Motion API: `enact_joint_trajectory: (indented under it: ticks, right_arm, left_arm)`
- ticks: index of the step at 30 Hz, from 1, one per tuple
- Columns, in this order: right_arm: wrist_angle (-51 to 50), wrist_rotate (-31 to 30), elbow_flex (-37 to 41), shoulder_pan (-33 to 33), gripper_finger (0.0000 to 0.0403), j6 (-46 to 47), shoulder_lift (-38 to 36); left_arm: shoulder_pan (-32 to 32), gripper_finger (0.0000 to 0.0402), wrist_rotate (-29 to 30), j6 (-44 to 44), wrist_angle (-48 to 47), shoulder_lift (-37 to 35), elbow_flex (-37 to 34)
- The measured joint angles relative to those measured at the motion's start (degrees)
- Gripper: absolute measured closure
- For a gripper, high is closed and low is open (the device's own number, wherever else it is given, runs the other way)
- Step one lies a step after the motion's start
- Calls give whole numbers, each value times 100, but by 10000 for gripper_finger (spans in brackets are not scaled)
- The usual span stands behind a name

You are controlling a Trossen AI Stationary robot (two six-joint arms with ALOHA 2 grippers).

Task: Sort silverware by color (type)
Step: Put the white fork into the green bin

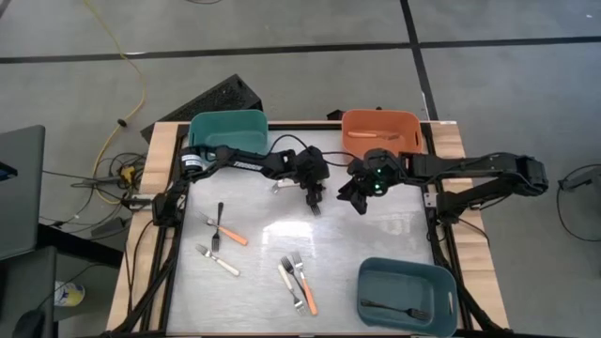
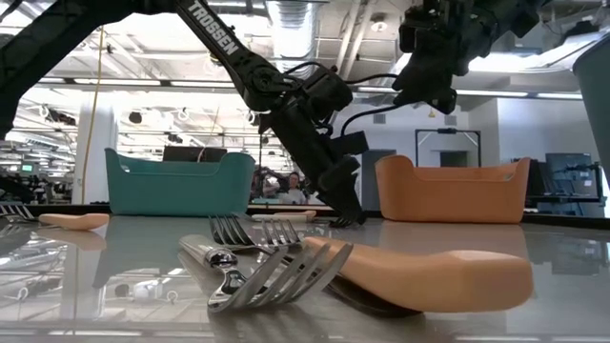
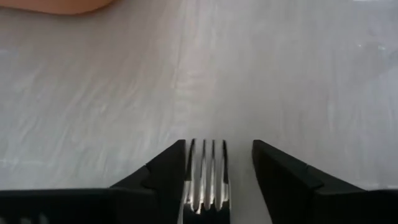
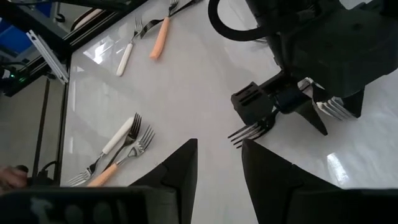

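Silverware sits in two of our bins: an orange-handled fork [image 1: 364, 132] in the orange bin [image 1: 379, 120], a black fork [image 1: 392, 309] in the blue bin [image 1: 407, 275]; our teal bin [image 1: 228, 127] hides its inside. "TROSSEN" [image 2: 212, 29] marks the left arm. Our left gripper [image 3: 219, 180] straddles fork tines [image 3: 206, 176], fingers parted; our right gripper [image 4: 219, 163] hangs open.

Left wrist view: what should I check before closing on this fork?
1. Metal fork lies between the left gripper's jaws: ok.
2. Jaws shut on it: not ok, gap on one side.
3. Its handle colour: cannot tell.
4. Right gripper clear of the fork, jaws open, empty: ok.
5. Teal plastic bin, orange plastic bin and grey-blue plastic bin upright on the table: ok.
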State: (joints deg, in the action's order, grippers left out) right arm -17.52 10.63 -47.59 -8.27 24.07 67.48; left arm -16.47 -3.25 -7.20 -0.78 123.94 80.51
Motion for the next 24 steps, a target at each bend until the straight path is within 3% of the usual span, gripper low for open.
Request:
enact_joint_trajectory:
  ticks: [8,18,24]
  right_arm:
    - [9,-4,0,0,255,4,0]
    - [52,-22,0,0,255,0,0]
    - [59,-24,0,-11,255,-1,0]
  left_arm:
    - [2,342,0,-57,-109,-46,2]
    - [-2,361,-87,-53,-162,-821,-4]
    - [-52,399,-51,-88,-132,-1477,1]
